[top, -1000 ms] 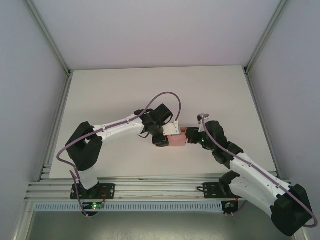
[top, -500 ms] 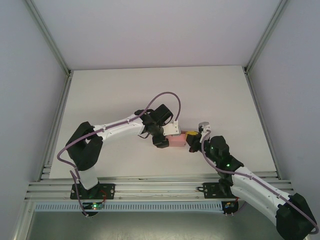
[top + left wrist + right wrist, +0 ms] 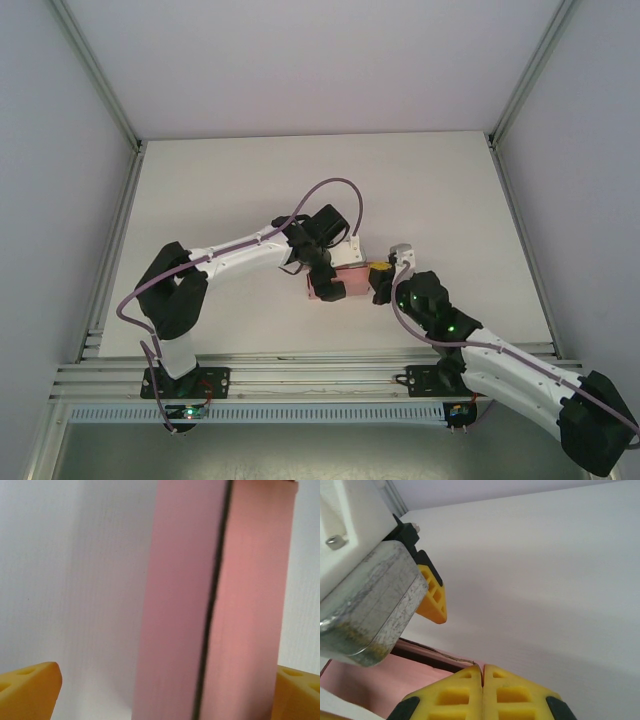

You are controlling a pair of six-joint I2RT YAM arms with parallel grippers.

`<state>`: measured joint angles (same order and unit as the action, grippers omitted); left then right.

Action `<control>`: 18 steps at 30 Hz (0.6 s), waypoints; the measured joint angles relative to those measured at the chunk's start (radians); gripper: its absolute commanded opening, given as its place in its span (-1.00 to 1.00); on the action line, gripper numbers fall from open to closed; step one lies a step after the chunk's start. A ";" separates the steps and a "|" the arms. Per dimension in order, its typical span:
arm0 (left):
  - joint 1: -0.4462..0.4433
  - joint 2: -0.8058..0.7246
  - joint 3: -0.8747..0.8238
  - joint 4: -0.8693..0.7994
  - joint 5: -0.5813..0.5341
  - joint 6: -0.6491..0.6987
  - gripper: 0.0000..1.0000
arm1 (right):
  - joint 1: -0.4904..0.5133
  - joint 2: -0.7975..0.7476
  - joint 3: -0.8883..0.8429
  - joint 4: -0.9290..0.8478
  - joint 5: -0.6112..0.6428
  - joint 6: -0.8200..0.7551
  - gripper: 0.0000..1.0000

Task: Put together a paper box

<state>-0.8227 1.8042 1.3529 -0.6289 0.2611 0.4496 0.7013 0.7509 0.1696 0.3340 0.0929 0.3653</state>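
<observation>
My left gripper point(image 3: 336, 274) had just let go. A second earlier it was in a half-closed hold, and its jaws had since swung out wide. In the left wrist view the yellow fingertips point(image 3: 29, 690) stood either side of the paper box point(image 3: 220, 605), one plainly clear of it and the other just beside its edge. The right gripper point(image 3: 483, 679) was clenched on nothing, its tips pressed together and nosed against the box's right end, where a dark gap showed under a pink edge.

From overhead the box lay on the table point(image 3: 220, 190) between the two grippers. It had been nudged a little toward the left arm compared with a second before, and the right arm had dropped lower. The box looked folded up, with one dark seam between two panels. I judged that the release meant the shape held by itself, and that the seam remained to be pressed.
</observation>
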 measured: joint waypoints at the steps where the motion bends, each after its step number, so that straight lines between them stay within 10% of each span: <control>1: 0.000 -0.003 -0.001 0.000 0.000 -0.006 1.00 | 0.002 0.011 0.003 0.005 0.009 -0.001 -1.00; 18: -0.021 -0.327 -0.124 0.031 -0.159 -0.336 0.83 | 0.087 0.011 0.010 -0.013 0.150 0.006 -1.00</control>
<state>-0.8436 1.4776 1.2289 -0.5976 0.1020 0.1131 0.7887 0.7620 0.1799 0.3206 0.2424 0.3714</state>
